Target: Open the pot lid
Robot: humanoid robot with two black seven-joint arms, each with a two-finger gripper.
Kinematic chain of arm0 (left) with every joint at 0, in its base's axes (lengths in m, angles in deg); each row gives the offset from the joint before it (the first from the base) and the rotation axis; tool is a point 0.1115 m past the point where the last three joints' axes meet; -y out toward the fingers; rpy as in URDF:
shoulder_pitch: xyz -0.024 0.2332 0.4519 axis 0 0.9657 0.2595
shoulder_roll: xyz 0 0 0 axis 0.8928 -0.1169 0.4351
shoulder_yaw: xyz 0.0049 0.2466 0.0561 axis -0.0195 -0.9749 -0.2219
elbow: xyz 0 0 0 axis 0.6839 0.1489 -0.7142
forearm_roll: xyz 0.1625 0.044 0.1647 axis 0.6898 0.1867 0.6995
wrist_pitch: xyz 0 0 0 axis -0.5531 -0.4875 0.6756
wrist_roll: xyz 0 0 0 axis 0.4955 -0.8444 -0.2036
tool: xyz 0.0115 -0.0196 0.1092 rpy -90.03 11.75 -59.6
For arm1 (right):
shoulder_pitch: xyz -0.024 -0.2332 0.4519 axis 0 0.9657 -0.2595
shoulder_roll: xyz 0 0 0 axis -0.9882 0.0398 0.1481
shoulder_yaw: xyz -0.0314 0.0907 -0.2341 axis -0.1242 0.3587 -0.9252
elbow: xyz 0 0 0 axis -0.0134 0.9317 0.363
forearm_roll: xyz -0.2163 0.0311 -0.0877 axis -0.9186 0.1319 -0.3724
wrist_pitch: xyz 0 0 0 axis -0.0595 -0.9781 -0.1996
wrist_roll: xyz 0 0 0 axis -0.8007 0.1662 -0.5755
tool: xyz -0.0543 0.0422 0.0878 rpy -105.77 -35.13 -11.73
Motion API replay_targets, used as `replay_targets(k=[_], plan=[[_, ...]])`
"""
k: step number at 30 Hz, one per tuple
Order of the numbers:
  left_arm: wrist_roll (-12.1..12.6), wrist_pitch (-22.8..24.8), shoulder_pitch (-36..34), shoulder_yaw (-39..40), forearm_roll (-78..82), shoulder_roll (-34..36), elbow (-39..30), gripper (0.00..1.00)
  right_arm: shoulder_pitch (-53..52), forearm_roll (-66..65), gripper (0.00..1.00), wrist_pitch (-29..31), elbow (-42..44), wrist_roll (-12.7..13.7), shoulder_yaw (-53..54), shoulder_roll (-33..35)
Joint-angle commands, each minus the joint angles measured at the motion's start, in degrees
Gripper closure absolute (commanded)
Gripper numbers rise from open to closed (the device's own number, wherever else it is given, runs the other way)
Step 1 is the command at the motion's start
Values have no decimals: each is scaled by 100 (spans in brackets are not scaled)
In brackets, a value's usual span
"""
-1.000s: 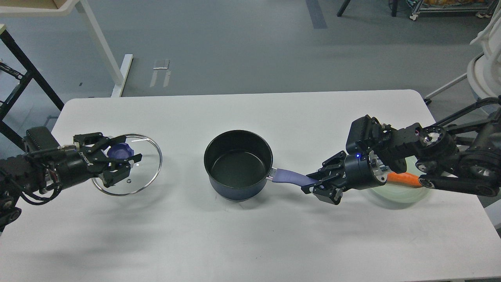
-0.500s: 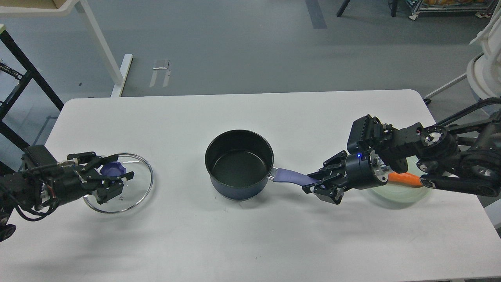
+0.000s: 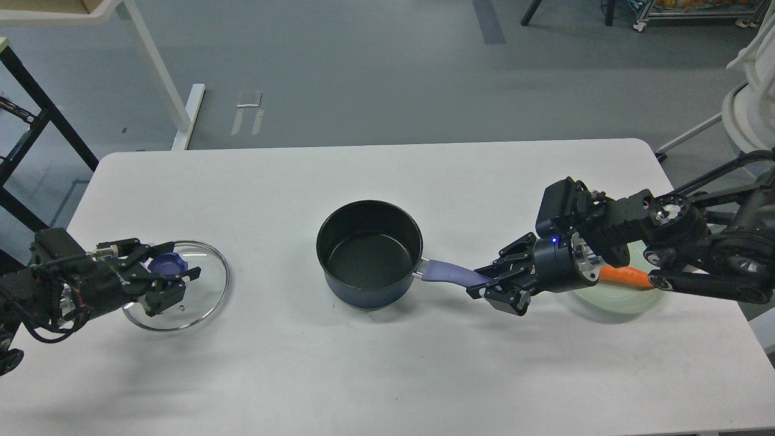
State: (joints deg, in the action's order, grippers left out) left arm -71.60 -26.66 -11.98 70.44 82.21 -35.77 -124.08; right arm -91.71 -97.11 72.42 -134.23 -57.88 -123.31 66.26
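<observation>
Two arms in frame, both busy. Left gripper (image 3: 168,280) is letting go of the purple knob (image 3: 167,264) of the glass lid (image 3: 200,297), fingers either side of the knob. Lid sits at the left end of the white table (image 3: 387,175), well apart from the pot (image 3: 369,254), roughly flat, rim tilted slightly toward the camera; whether it touches the tabletop or hangs just above it, cannot tell. Pot is near table centre, upright, uncovered, dark interior showing, blue outer wall. Its purple handle (image 3: 451,275) is the long axis: runs from the pot's right side out to the right and slightly toward the near edge. Right gripper (image 3: 487,287) is closed around the far tip of that handle, fingers above and below it. Right arm comes in from the right edge, wrist with a blue light on. Behind that wrist, a pale green plate (image 3: 611,300) with an orange carrot (image 3: 626,277) lying across it, long axis left-right, partly hidden by the arm. Grey floor beyond the table.
</observation>
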Motion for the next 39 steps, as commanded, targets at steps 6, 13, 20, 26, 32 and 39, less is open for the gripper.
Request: replay_targets(k=[6,13,20,26,32,39], plan=[[0,36,-27,-1,-181,2,-23,3,0,11,66,0,27,-2,-1,-20],[0,728,-509,96,-2137,81,-752,1,0,2,66,0,27,-2,-1,-20],[0,2970,-1266,482,-6837,37,-859,1,0,2,66,0,27,-2,-1,-20],[0,3332,-1310,658,-9925,-129,-701,1,9,2,63,0,27,-2,-1,-20],[716,3604,-1003,1176,-11027,-982,318,1,27,2,55,0,27,-2,-1,-20],[761,3965,-950,1274,-11036,-1167,442,1,-149,159,4,9,-26,-2,17,181]])
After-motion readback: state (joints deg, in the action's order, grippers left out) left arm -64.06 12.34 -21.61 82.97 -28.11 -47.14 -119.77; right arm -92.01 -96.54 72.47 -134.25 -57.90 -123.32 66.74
